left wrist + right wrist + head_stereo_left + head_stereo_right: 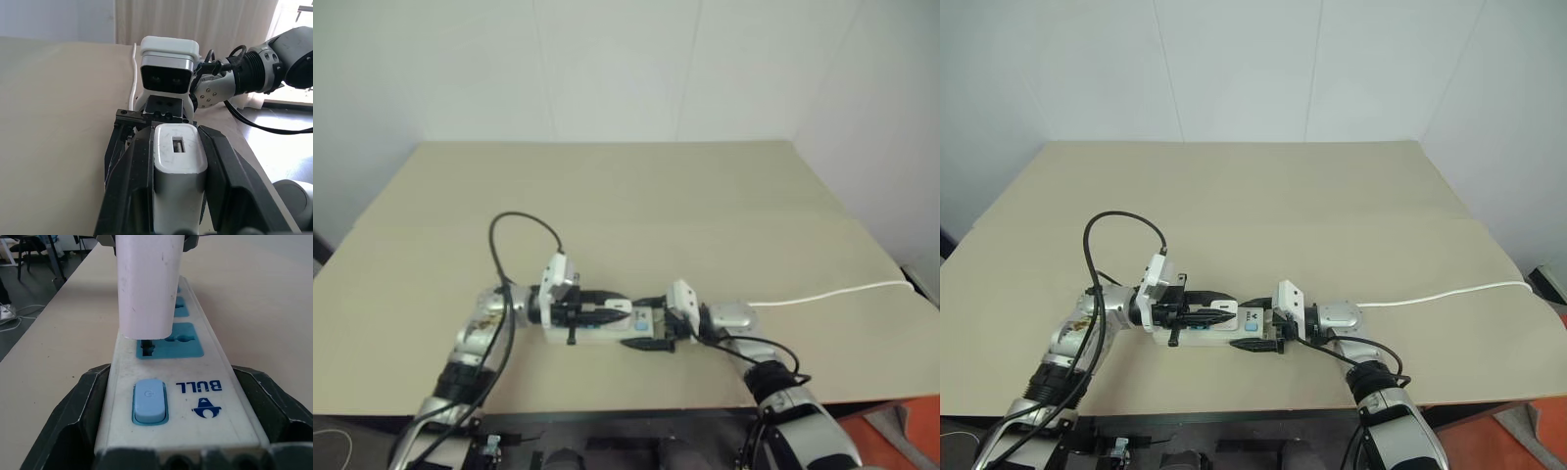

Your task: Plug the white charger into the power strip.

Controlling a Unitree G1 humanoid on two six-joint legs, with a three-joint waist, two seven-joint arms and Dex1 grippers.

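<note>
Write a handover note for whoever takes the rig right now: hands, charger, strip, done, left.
Left hand: shut on the white charger, holding it over the power strip.
Right hand: its fingers clasp the strip's switch end on both sides, steadying it on the table.
Done: charger lined up above the blue socket next to the switch, its base just above or at the face.
Left: press it fully in, then release both hands.
</note>
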